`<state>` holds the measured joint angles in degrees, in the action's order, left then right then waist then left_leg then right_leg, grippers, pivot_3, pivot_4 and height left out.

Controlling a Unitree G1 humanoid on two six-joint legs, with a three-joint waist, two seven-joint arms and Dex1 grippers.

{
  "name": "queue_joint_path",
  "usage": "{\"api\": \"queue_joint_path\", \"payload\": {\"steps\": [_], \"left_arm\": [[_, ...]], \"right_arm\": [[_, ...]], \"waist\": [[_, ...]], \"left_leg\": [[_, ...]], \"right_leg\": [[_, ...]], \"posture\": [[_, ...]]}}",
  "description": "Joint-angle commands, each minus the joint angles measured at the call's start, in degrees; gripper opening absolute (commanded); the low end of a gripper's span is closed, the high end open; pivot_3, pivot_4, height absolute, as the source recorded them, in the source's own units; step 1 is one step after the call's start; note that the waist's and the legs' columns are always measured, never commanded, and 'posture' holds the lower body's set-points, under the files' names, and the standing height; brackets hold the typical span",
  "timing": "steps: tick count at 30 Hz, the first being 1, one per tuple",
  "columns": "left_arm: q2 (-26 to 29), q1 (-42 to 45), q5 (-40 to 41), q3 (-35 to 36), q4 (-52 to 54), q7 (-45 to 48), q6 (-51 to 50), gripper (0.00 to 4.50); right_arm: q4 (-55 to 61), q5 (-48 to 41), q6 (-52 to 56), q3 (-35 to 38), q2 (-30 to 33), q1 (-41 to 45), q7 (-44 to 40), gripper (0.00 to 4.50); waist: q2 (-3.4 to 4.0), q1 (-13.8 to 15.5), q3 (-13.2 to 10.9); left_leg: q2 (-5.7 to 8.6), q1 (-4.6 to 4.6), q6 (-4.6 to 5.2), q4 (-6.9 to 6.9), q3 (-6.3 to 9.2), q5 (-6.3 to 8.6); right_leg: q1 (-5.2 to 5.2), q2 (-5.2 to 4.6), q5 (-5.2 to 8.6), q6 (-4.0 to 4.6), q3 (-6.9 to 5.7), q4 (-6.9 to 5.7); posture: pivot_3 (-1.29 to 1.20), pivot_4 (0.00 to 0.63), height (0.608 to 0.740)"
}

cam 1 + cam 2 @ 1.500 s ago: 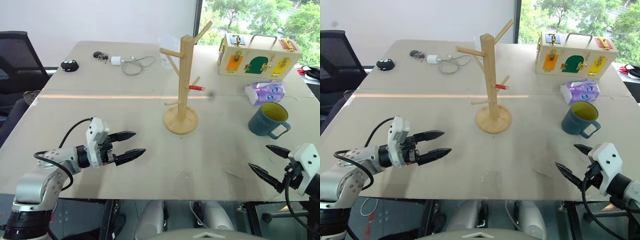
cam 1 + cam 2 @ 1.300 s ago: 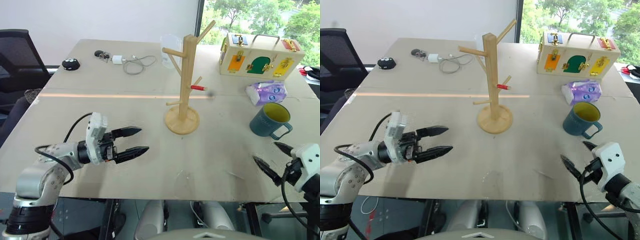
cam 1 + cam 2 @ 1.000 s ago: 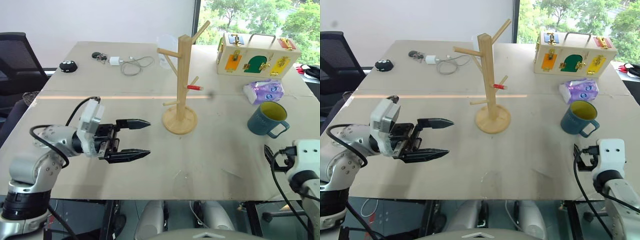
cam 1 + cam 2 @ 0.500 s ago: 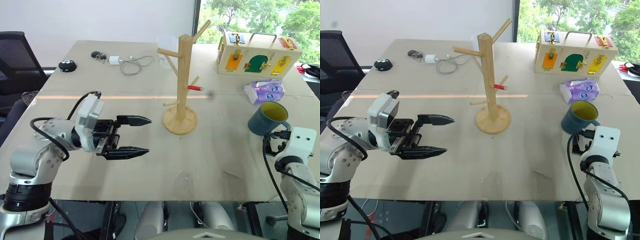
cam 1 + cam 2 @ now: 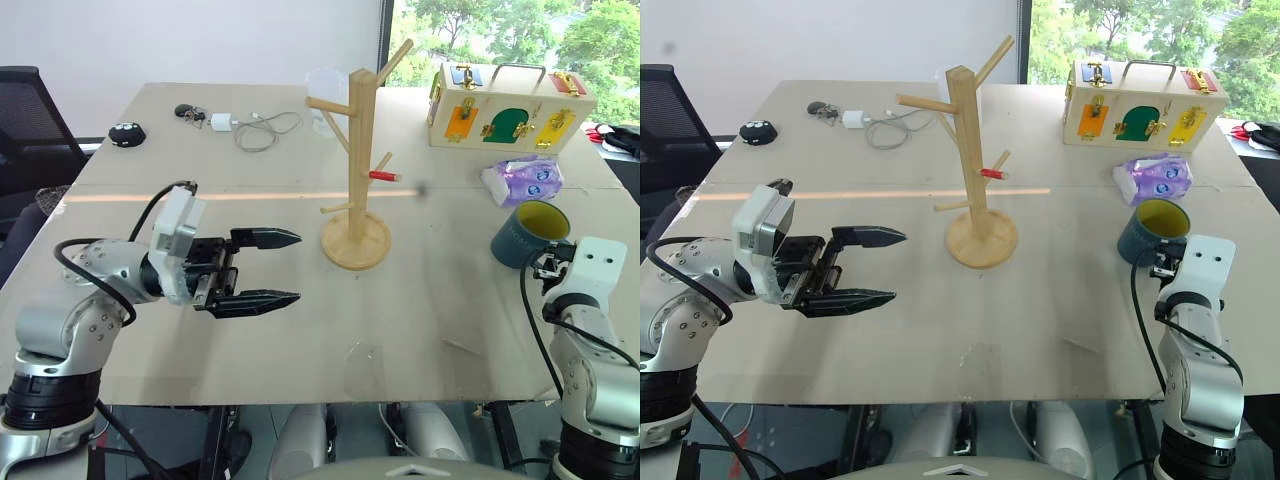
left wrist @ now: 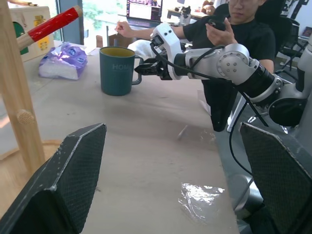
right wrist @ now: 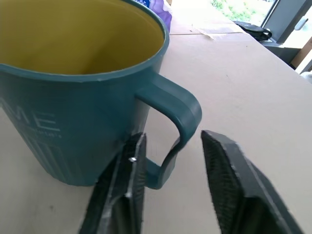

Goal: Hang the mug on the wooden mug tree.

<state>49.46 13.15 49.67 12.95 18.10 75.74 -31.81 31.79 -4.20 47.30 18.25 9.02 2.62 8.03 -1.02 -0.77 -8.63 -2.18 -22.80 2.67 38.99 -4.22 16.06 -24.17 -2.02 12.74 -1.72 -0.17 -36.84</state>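
The dark teal mug [image 5: 520, 232] with a yellow inside stands upright at the table's right side, handle toward me. My right gripper [image 5: 548, 262] is level at the handle [image 7: 180, 112]: one finger [image 7: 129, 180] sits between handle and mug wall, the other [image 7: 229, 180] outside it, a gap still showing. The wooden mug tree [image 5: 357, 150] stands mid-table on its round base [image 5: 355, 240], with a red-tipped peg [image 6: 51, 24]. My left gripper [image 5: 297, 267] hovers open and empty left of the tree, pointing toward it.
A pale wooden box [image 5: 510, 107] with coloured latches and a purple tissue pack [image 5: 522, 182] lie behind the mug. A charger with cable [image 5: 260, 128], keys and a black puck [image 5: 124, 132] sit far left. A seated person [image 6: 234, 19] is beyond the table's right edge.
My right gripper has moved forward from the table's near edge to the mug's handle, and its jaws have narrowed around it. The left gripper rose and turned early on, then held still.
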Motion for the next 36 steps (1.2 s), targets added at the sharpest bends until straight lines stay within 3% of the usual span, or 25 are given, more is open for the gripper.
{"api": "queue_joint_path", "payload": {"steps": [1, 17, 22, 27, 31, 36], "left_arm": [[0.12, -0.28, 0.98, 1.60, 2.27, -0.62, 0.30, 4.50], [0.64, -0.83, 1.89, 2.53, 3.32, -1.72, -0.29, 4.50], [0.73, -1.23, 2.44, 2.55, 3.96, -1.94, -0.64, 4.50], [0.24, -1.86, 3.07, 3.31, 4.29, -2.90, -0.29, 4.50], [-1.76, -3.16, 2.58, 4.64, 4.86, -5.22, 1.57, 4.50], [-4.39, -7.05, 3.78, 8.47, 3.23, -3.54, 4.32, 4.50]], "right_arm": [[0.31, 1.34, -0.71, -0.02, -0.10, 1.06, 0.92, 1.68], [-2.15, 3.22, -1.26, -0.84, -2.80, 0.97, 1.92, 1.68], [-7.17, 4.38, -7.41, -0.82, -1.85, -0.13, 1.61, 0.04], [-11.30, 3.27, -13.66, 0.76, 0.30, 0.83, -0.65, 0.04], [-12.24, -0.38, -16.80, 1.53, 3.56, 1.07, -6.76, 0.04], [-6.07, -13.10, -16.39, 2.24, 13.45, -0.31, -26.75, 0.04]], "waist": [[0.00, 0.00, 0.00], [0.01, -0.03, 0.00], [0.01, -0.03, 0.00], [0.00, -0.10, 0.00], [0.03, -0.06, -0.02], [0.09, -0.13, -0.06]], "left_leg": [[0.00, 0.00, 0.00, 0.00, 0.00, 0.00], [0.00, 0.00, -0.01, -0.01, -0.01, -0.01], [0.00, 0.00, -0.01, -0.02, -0.01, 0.00], [0.01, 0.02, 0.00, -0.03, -0.03, 0.00], [0.01, 0.02, 0.00, -0.03, -0.04, 0.00], [-0.01, 0.02, 0.06, -0.04, -0.09, 0.04]], "right_leg": [[0.00, 0.00, 0.00, 0.00, 0.00, 0.00], [-0.01, 0.00, 0.00, 0.00, 0.00, 0.00], [-0.02, 0.00, 0.00, 0.00, 0.00, 0.00], [-0.01, -0.01, 0.00, 0.00, 0.03, 0.00], [-0.01, -0.01, 0.00, 0.00, 0.04, 0.00], [-0.02, 0.01, -0.01, 0.00, 0.08, 0.01]], "posture": [[0.00, 0.150, 0.740], [0.00, 0.150, 0.740], [0.00, 0.150, 0.740], [0.00, 0.150, 0.740], [0.00, 0.150, 0.740], [0.00, 0.150, 0.740]]}}
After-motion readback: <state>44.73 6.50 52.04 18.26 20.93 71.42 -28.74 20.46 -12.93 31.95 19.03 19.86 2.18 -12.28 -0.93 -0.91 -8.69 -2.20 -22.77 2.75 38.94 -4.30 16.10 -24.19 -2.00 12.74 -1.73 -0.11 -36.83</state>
